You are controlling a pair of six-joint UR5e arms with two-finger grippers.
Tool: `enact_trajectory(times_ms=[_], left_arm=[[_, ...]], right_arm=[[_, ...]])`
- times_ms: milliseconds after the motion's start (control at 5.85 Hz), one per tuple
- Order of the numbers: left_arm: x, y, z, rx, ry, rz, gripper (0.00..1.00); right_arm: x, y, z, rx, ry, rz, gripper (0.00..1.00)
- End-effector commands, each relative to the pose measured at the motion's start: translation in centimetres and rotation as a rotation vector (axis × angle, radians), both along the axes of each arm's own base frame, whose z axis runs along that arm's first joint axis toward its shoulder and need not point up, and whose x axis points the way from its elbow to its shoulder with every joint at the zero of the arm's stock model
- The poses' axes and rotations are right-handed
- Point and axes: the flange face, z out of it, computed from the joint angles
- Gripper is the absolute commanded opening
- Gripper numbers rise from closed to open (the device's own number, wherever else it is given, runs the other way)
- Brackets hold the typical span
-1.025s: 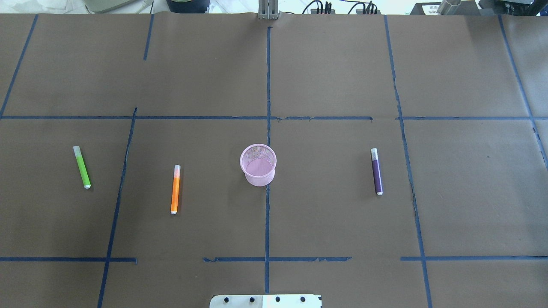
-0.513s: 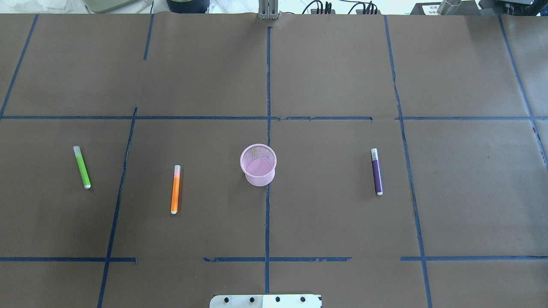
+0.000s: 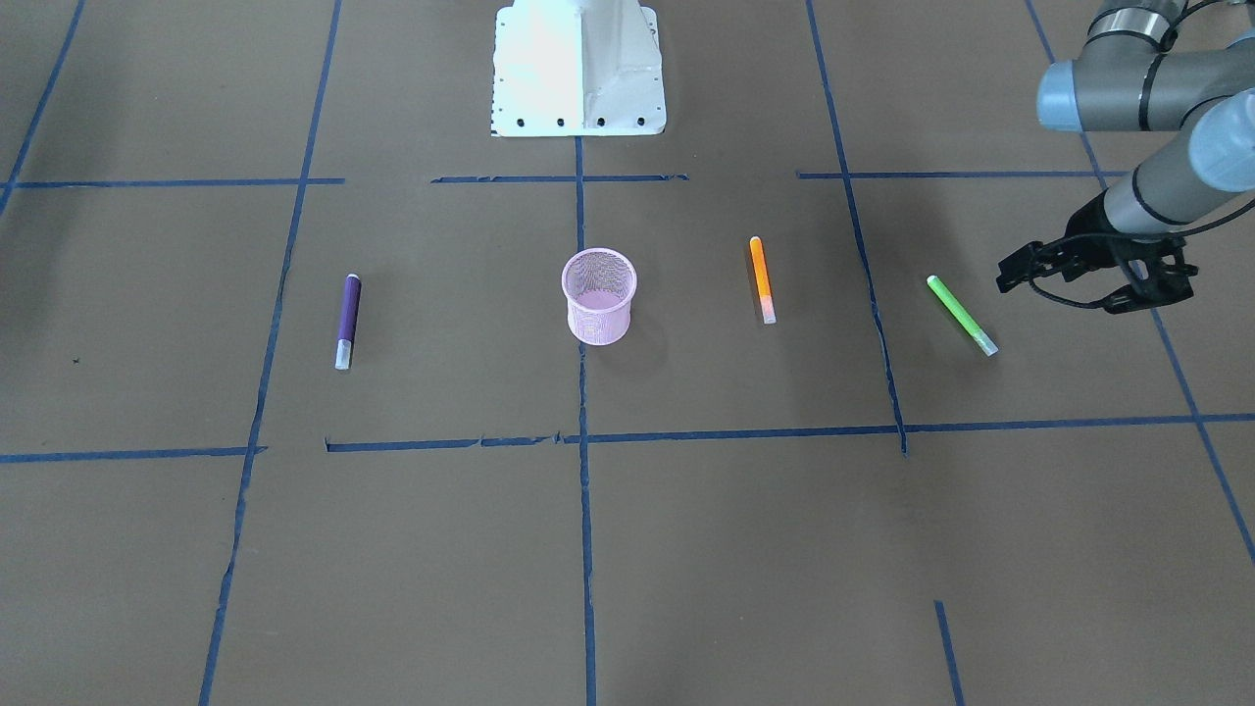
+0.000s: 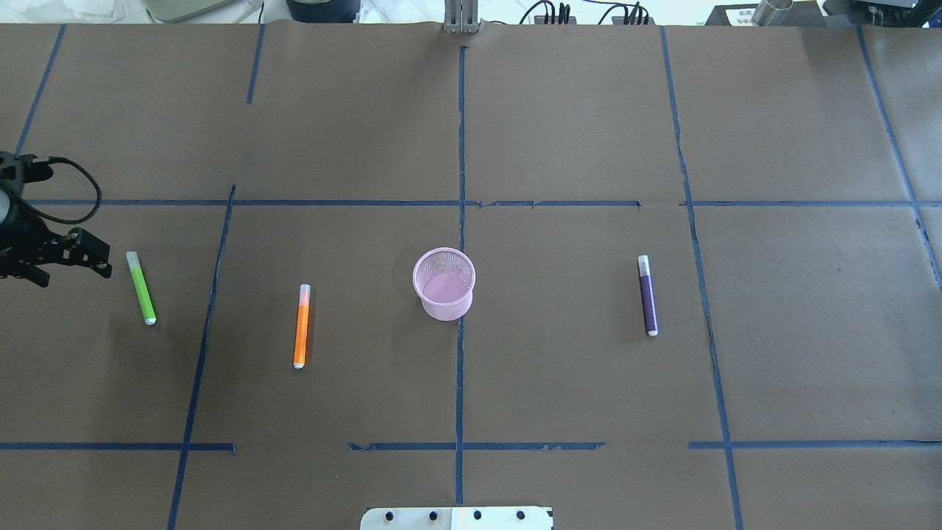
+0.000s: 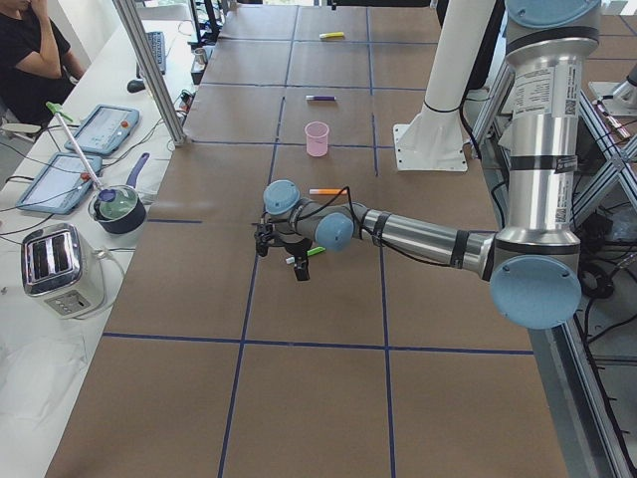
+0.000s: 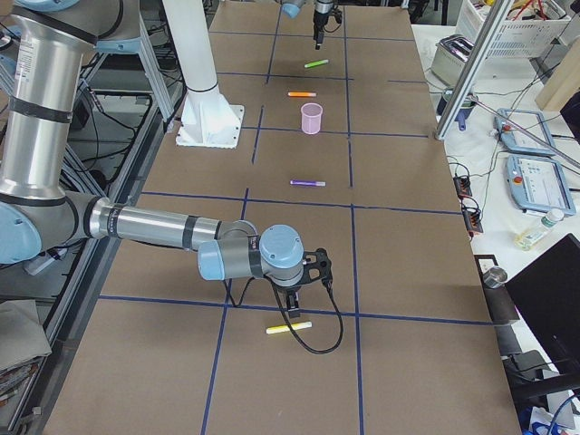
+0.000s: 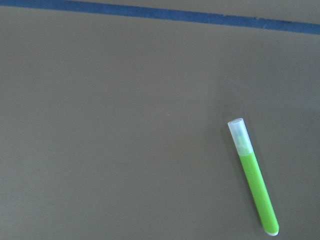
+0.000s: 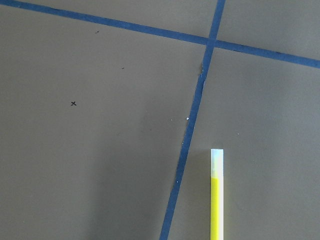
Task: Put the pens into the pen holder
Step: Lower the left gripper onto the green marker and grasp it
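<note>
One pen holder (image 4: 444, 283), upright, mid tabletop (image 4: 559, 368). Flat either side, well apart from it: orange pen (image 4: 301, 327), purple pen (image 4: 647, 298). Flat near my left jaws, which are spread apart and empty: green pen (image 4: 140, 288). My right jaws, by a yellow pen (image 6: 288, 327): open and empty.

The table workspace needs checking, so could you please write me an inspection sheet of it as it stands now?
Surface: brown paper with blue tape lines, lying flat.
Job's things: green pen, orange pen and purple pen lie flat outside the upright, empty pen holder; a yellow pen lies far off towards the right end.
Clutter: nothing seen.
Grippers: left gripper open, empty, beside the green pen; right gripper near the yellow pen, open, empty.
Cables: a black cable loops at the left wrist; another by the right gripper.
Surroundings: toaster, pot and a person beside the table.
</note>
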Motion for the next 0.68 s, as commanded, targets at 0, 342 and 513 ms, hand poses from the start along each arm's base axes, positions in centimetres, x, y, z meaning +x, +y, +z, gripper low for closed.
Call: enact_trajectory(times_ms=[0, 342, 513], left_arm=[[3.2, -2.1, 1.1, -0.011, -0.004, -0.03, 0.98], [4.9, -3.1, 0.9, -0.017, 0.013, -0.034, 0.86], [4.9, -3.1, 0.9, -0.017, 0.013, -0.032, 0.6]], right_arm=[[0.0, 0.1, 0.1, -0.002, -0.002, -0.001, 1.0], [0.0, 0.1, 0.1, -0.004, -0.002, 0.0, 1.0], [0.0, 0.1, 0.1, -0.004, -0.002, 0.0, 1.0]])
